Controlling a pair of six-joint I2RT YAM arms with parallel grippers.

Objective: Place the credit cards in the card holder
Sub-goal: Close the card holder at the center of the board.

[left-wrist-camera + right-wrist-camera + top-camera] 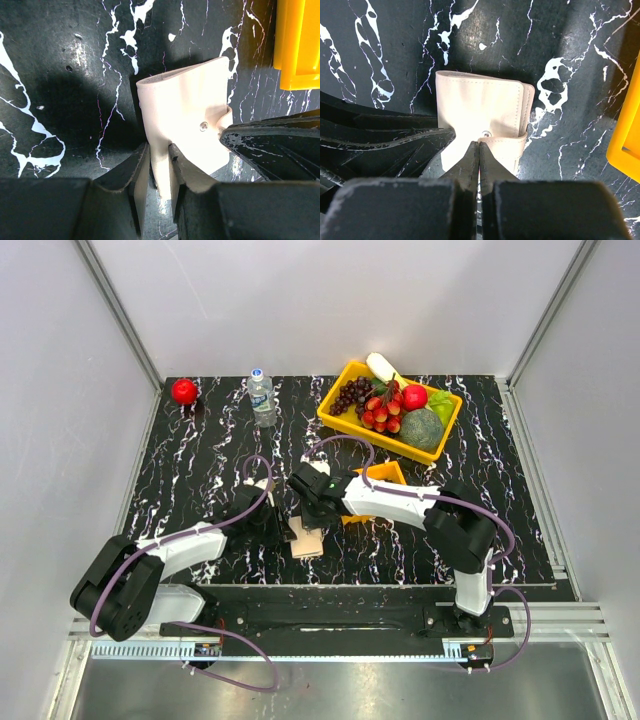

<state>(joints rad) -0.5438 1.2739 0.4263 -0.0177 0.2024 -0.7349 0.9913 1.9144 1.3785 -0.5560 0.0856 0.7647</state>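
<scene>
I read the left hand [159,156] as partly open at the card holder [185,107]; it straddles the holder's near edge at bottom centre of the left wrist view, and the tan panel curls upward from there; the right hand [478,149] is fully closed, jaws pressed together, its tips touching the holder's flap just beside the snap stud [485,133]; I cannot tell whether any material is caught between them. The holder lies folded on the black veined surface [395,40], at lower centre of the overhead view, where both hands meet; a small orange tray [626,145] sits near it just right of centre, apart from it. A yellow tray [337,412] of fruit occupies the upper right; a water bottle [262,397] stands at upper centre; a red fruit [184,391] lies at upper left.
</scene>
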